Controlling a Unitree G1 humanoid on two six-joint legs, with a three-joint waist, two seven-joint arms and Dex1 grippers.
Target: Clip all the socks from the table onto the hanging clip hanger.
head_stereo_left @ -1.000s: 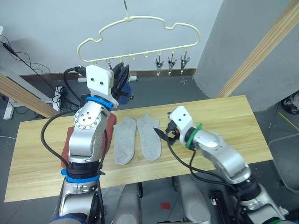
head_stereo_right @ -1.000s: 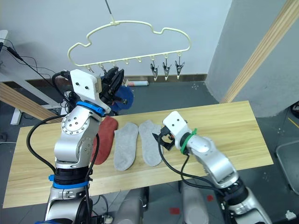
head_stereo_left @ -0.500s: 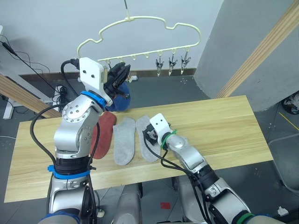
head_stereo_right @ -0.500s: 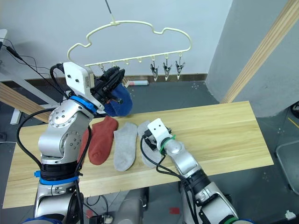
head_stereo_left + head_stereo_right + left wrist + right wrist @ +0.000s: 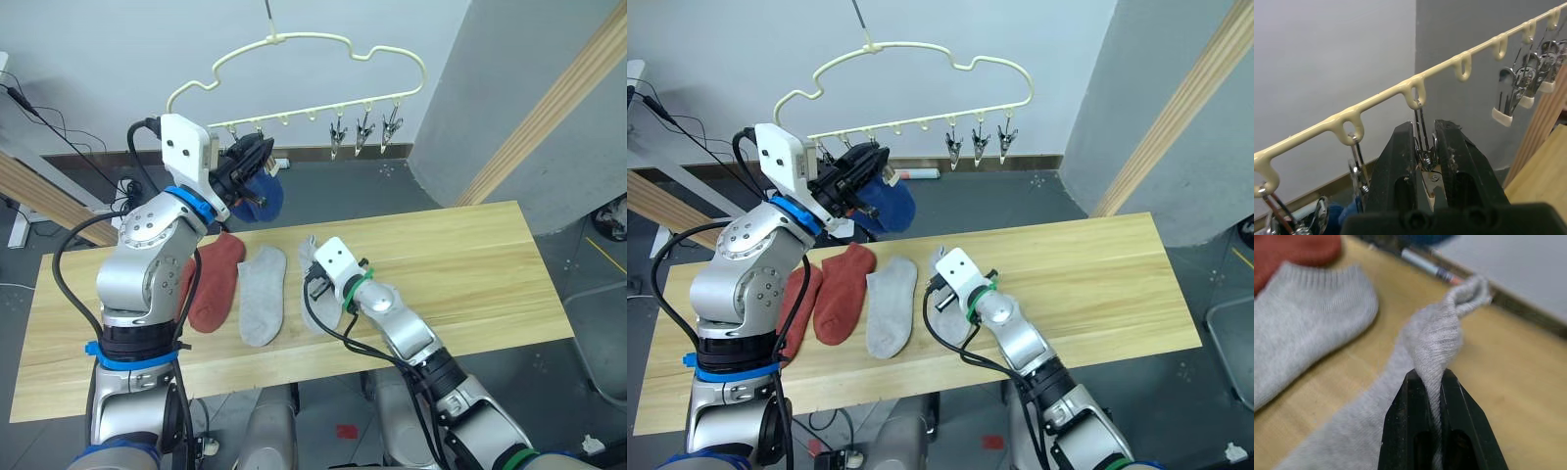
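Since the earlier frame, a grey sock (image 5: 1435, 347) has been pinched and its cuff lifted by the right gripper (image 5: 1433, 382). The left gripper (image 5: 1424, 147) squeezes a clip (image 5: 1426, 169) on the clip hanger (image 5: 294, 41), at 11 o'clock. Next, the sock must be raised there.

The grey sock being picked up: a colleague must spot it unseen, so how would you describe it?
On the table, right of the rust-red socks, lie two grey ones. It is the rightmost grey sock, its cuff bunched and lifted between the right gripper fingers, unlike the flat grey sock beside it.
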